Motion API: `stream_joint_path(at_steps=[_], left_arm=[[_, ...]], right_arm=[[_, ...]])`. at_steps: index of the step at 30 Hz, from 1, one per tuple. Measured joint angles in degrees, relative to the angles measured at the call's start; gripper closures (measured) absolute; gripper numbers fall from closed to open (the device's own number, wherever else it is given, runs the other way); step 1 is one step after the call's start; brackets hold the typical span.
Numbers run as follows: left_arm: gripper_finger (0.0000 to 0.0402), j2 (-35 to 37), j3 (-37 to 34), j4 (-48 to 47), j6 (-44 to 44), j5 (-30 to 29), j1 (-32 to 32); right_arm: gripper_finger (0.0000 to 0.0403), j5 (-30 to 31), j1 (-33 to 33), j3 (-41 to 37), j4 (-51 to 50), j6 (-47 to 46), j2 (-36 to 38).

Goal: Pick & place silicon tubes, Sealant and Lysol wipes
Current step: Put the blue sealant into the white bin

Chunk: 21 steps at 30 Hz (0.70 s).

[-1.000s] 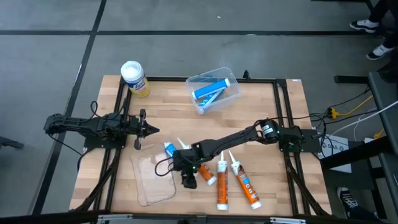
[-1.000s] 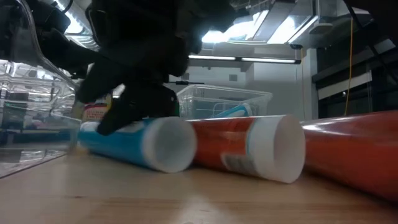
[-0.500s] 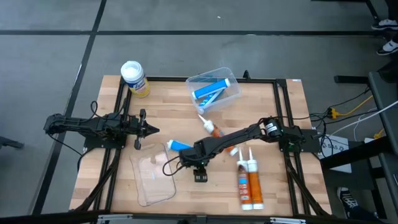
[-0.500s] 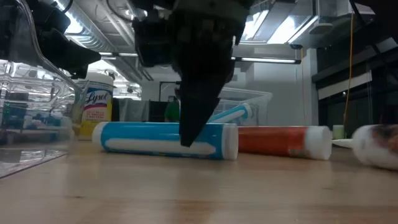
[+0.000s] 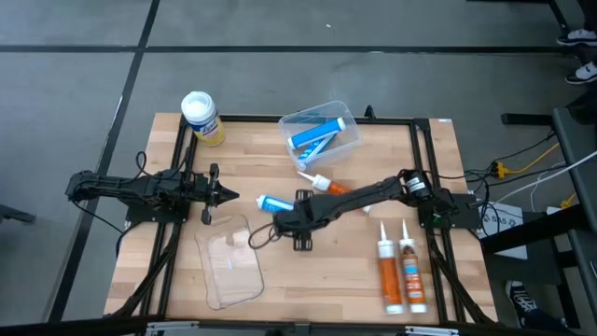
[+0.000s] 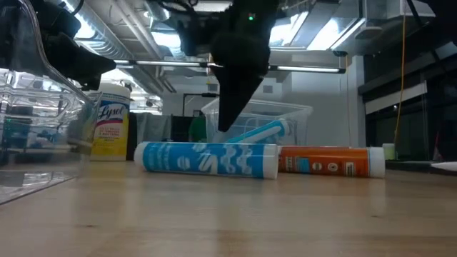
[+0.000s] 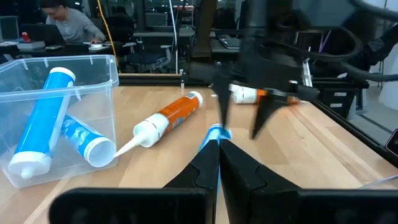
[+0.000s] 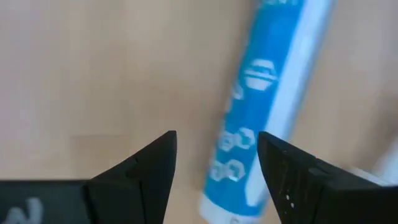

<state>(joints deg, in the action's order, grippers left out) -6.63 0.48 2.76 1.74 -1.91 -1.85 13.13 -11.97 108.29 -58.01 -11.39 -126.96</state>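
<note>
A blue tube (image 5: 274,203) lies on its side on the wooden table (image 5: 326,289), side-on in the low view (image 6: 207,158). My right gripper (image 5: 301,233) hangs open just above and beside it, touching nothing; the tube shows past its fingers (image 8: 261,106). An orange tube (image 5: 328,186) lies behind the blue one. Two more orange tubes (image 5: 401,275) lie side by side at the near right. The yellow Lysol wipes canister (image 5: 201,118) stands upright at the far left corner. My left gripper (image 5: 229,195) waits shut at the left, empty.
A clear bin (image 5: 322,133) at the far middle holds two blue tubes (image 7: 50,118). A clear plastic container (image 5: 229,263) lies at the near left. A black frame (image 5: 424,168) runs along the table's sides. A person sits in the room beyond.
My right gripper has risen and gone toward the table's far edge, still open. The blue tube has turned from end-on to side-on and slid toward the far edge. One orange tube now lies near the bin. The two long orange tubes have shifted toward the right edge.
</note>
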Motion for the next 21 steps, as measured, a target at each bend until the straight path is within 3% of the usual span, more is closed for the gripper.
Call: stream_joint_path(at_steps=[14,21], left_arm=[[0.0393,0.0,0.0,0.0,0.0,0.0,0.0],[0.0389,0.0,0.0,0.0,0.0,0.0,0.0]], right_arm=[[0.0175,0.4,9.4,0.1,-3.7,5.0,2.1],[0.0123,0.3,10.5,0.1,-5.5,4.3,3.4]])
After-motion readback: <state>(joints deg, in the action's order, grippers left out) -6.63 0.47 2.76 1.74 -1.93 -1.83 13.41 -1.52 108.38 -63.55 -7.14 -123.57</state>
